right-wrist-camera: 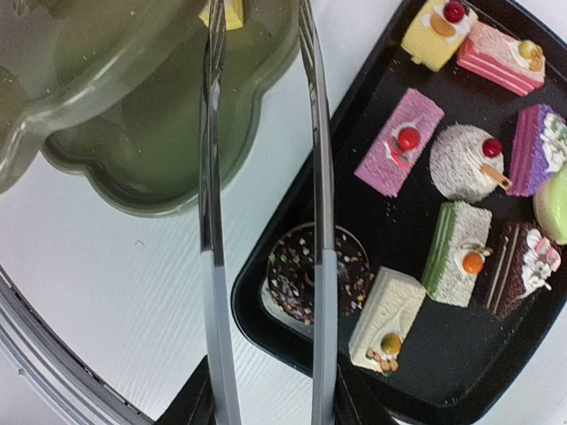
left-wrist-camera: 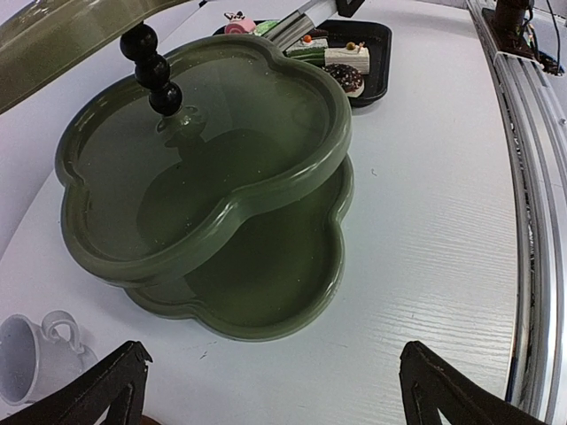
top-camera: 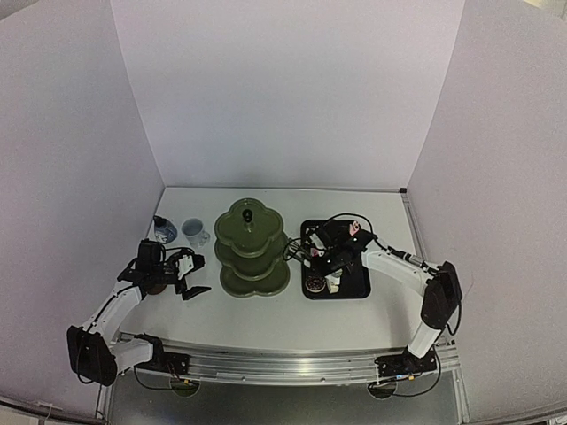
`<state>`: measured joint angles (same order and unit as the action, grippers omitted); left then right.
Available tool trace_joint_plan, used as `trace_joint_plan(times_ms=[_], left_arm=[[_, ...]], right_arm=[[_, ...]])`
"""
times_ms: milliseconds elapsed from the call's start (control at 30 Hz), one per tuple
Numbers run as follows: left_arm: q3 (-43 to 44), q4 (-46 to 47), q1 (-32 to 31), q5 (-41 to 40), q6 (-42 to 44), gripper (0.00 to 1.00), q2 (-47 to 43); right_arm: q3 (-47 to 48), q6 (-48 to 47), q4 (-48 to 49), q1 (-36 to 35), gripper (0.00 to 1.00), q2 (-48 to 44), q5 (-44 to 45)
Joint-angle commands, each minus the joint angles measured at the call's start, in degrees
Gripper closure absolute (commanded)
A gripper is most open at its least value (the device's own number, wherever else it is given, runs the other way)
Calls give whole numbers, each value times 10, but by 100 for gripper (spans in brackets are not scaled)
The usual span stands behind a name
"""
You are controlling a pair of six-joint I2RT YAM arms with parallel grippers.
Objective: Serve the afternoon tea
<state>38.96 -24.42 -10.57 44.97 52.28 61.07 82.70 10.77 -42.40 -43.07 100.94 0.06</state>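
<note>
The olive-green three-tier stand (top-camera: 252, 250) stands mid-table and fills the left wrist view (left-wrist-camera: 221, 177), its tiers bare there. Several small cakes lie on the black tray (top-camera: 354, 289), among them a chocolate doughnut (right-wrist-camera: 301, 276), a white slice (right-wrist-camera: 386, 319) and a pink slice (right-wrist-camera: 400, 142). My right gripper (right-wrist-camera: 270, 412) is shut on the metal tongs (right-wrist-camera: 213, 221), whose arms stand apart and reach over the stand's rim (right-wrist-camera: 168, 199). A yellow piece (right-wrist-camera: 229, 11) shows between their tips; touching or not, I cannot tell. My left gripper (left-wrist-camera: 275, 398) is open, left of the stand.
A small cup and a blue-and-white vessel stand at the left behind my left gripper (top-camera: 190, 276); the cup shows pale in the left wrist view. The tray (right-wrist-camera: 244, 312) sits right of the stand. White walls enclose the table; a metal rail (top-camera: 266, 365) runs along the near edge.
</note>
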Motion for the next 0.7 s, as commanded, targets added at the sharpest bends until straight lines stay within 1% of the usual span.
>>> trace_joint_plan(times_ms=[0, 167, 300, 500, 667], left_arm=[[8, 12, -2, 7, 4, 1, 2], [6, 14, -2, 8, 4, 0, 5], [6, 16, -2, 10, 6, 0, 10], [4, 18, -2, 5, 8, 0, 11], [0, 21, -2, 8, 6, 0, 13]], right_arm=[[-7, 33, -59, -3, 64, -55, 46], [-10, 71, -100, -5, 63, -74, 72], [-4, 85, -127, -17, 63, -74, 93], [-5, 120, -167, -24, 61, -83, 106], [-4, 135, -174, -26, 61, -81, 115]])
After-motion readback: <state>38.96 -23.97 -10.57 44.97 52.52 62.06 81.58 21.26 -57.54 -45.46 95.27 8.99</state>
